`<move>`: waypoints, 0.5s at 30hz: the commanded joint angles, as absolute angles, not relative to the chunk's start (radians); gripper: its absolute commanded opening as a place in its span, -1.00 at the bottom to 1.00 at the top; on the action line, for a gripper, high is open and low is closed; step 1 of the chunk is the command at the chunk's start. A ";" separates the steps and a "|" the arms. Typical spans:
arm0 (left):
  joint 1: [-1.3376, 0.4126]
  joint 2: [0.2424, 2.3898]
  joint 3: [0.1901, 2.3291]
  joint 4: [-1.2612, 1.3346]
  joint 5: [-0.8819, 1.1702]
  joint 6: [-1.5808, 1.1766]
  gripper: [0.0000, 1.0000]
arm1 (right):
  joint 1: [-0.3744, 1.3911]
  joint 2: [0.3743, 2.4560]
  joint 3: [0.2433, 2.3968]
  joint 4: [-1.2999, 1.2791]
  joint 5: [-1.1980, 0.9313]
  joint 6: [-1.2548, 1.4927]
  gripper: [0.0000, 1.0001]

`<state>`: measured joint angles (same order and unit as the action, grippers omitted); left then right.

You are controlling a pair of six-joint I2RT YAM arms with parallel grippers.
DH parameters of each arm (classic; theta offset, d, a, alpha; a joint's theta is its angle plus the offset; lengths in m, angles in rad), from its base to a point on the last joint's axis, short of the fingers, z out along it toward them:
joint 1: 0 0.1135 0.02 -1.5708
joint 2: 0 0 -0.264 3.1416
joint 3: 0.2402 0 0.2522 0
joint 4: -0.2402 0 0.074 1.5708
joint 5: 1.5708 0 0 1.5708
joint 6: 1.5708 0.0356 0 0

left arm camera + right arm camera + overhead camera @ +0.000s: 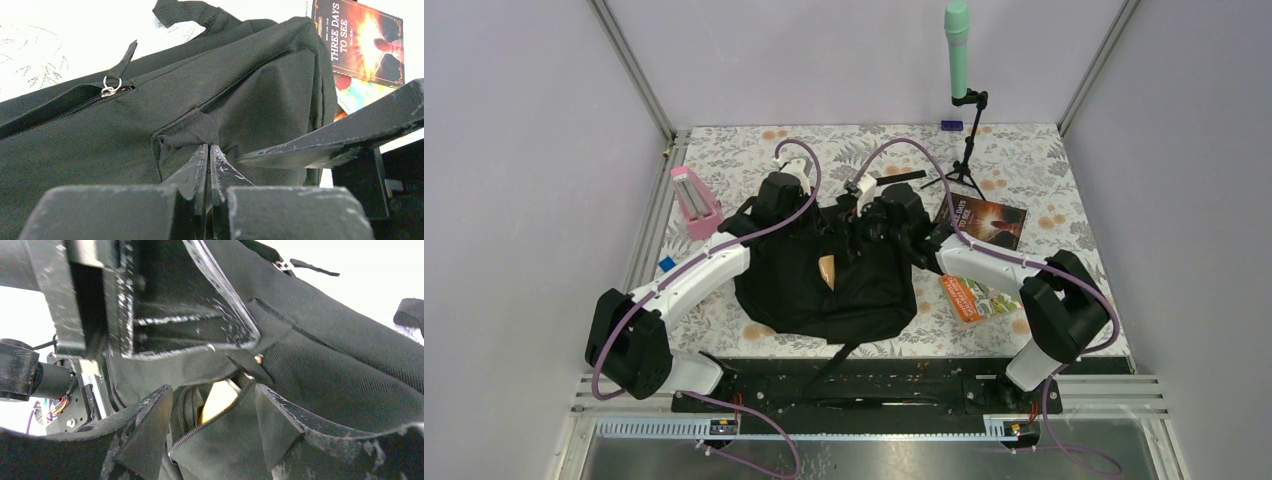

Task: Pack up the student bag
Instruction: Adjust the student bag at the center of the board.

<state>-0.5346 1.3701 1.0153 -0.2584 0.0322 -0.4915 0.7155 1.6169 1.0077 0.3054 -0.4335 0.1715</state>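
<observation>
The student bag (824,290) is a large black backpack lying mid-table between both arms. My left gripper (809,222) is at its far edge, shut and pinching a fold of the bag's fabric (209,146). A zip pull ring (109,89) hangs at the upper left of the left wrist view. My right gripper (869,228) is open, its fingertips (167,392) on either side of the bag's open zip mouth. A yellow-tan flat item (218,397) sits inside the opening and also shows from above (827,270).
A dark book titled "Three Days to See" (987,220) lies right of the bag, with an orange-green booklet (977,297) nearer. A pink holder (694,200) and a small blue item (666,265) stand left. A green microphone on a tripod (964,150) stands at the back.
</observation>
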 commanded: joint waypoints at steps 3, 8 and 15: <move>-0.538 1.349 1.081 -0.214 0.086 -0.529 -1.00 | 0.759 1.661 1.095 0.366 -0.293 0.102 0.32; -0.538 1.343 1.077 -0.215 0.087 -0.536 -1.00 | 0.777 1.699 1.139 0.326 -0.242 0.074 0.13; -0.538 1.341 1.077 -0.224 0.071 -0.536 -1.00 | 0.787 1.665 1.103 0.349 -0.186 0.089 -0.47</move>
<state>-0.5308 1.3701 1.0153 -0.2867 0.0498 -0.5220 0.7700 1.7023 1.0962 0.2905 -0.2459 0.0940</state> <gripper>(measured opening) 0.005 0.283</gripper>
